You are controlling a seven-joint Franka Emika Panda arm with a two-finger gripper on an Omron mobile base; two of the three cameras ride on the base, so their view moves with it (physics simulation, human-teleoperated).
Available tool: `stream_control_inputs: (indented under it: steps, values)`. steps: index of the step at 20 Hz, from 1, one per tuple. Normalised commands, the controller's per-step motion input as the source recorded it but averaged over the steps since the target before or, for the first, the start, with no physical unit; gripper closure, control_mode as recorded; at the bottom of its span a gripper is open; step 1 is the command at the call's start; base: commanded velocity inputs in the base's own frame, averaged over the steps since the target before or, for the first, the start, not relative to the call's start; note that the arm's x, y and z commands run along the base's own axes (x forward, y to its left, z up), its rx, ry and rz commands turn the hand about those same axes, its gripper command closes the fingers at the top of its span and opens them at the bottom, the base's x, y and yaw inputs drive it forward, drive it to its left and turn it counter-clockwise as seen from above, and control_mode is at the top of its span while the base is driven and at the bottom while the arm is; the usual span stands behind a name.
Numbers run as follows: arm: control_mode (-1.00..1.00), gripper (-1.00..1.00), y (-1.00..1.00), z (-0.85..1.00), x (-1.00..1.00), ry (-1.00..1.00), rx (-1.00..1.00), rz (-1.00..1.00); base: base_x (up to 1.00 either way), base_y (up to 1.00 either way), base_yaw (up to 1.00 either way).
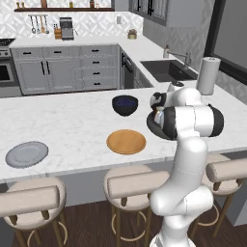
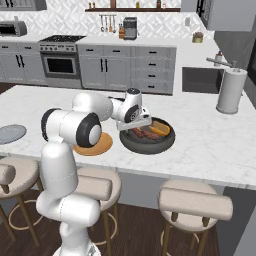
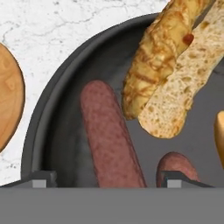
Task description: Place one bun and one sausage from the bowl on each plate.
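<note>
- Both plates, the orange one (image 1: 126, 142) and the grey one (image 1: 26, 154), were seen bare; nothing had been delivered.
- Buns (image 3: 159, 57) and sausages (image 3: 111, 135) were left in the bowl (image 2: 147, 142).
- The gripper (image 3: 105, 179) was held spread, ungrasping, astride one sausage.

Reddish-brown sausage (image 3: 111, 140) and golden-tan streaked bun (image 3: 162, 52) in dark grey bowl (image 3: 52, 118), beside orange-tan plate (image 3: 8, 96).

In the left base view the arm hides most of the bowl (image 1: 153, 126). The hand view's edges cut off a bun (image 3: 181, 94) and the orange plate (image 3: 8, 96).
</note>
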Motion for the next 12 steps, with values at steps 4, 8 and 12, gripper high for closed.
stream_control_inputs:
  steps: [4, 8, 12]
  values:
    - [-1.0, 1.0, 0.0, -0.15, 0.0, 0.0, 0.0, 0.0, 0.0, 0.0, 0.0]
    - [-1.0, 1.0, 0.0, -0.04, 0.0, 0.02, 0.0, 0.0, 0.0, 0.0, 0.0]
    - [-1.0, 1.0, 0.44, 0.32, -0.15, 0.02, -0.04, -0.05, 0.0, 0.0, 0.0]
